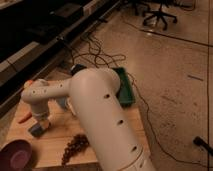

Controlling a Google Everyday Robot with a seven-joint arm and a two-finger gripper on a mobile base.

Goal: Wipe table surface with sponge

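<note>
Down on table surface (56, 142) nr purple bowl (15, 155), gripper (41, 123) sits at sponge (35, 131), clamped on it.

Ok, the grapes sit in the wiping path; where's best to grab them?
Probably from above, across the narrow width of the grape bunch: it lies flat and elongated on the table surface. The gripper is down at the sponge, clamped on it.
</note>
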